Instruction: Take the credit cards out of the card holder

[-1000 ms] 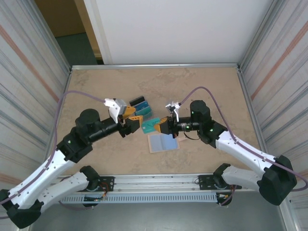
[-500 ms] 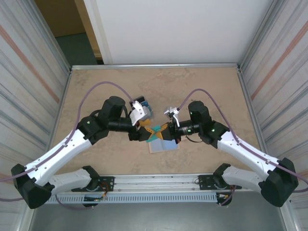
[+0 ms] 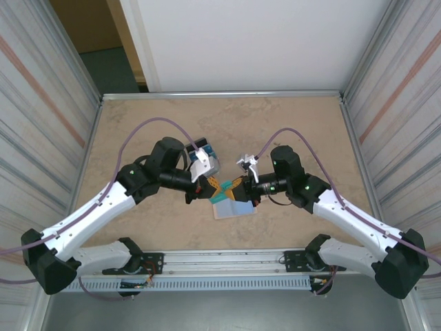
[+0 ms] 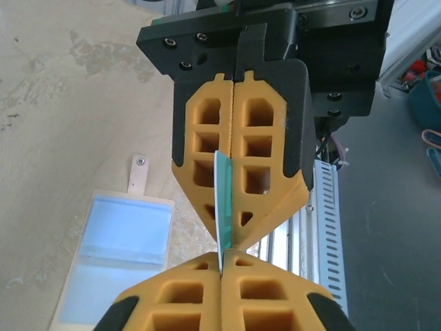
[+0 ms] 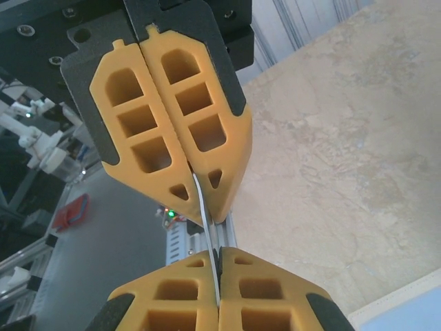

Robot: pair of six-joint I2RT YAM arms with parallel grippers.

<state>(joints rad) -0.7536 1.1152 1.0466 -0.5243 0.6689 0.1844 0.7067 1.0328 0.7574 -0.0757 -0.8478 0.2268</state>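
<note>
Top view, teal card (image 3: 222, 196): held high above the open card holder (image 3: 238, 209), long axis running left to right between the two arms.
Top view, left gripper (image 3: 209, 191): clamped on the card's left end.
Top view, right gripper (image 3: 236, 188): pinching the right end, nose to nose with the other.
Top view, card holder: flat on the table (image 3: 289, 124), pale blue faces up.
Top view, loose cards (image 3: 200, 145): on the table behind the left wrist, mostly hidden.
Left wrist view: the card stands on edge, running straight from the near fingers into the far ones. The holder lies lower left, with its closing tab (image 4: 138, 174) pointing away.
Right wrist view: a thin sliver, edge-on, bridges both pressed-together pairs of fingers.
Change: a second ago the left gripper was spread and off by the loose cards. Now it has swung in and bitten down, and the holder hasn't budged.
</note>
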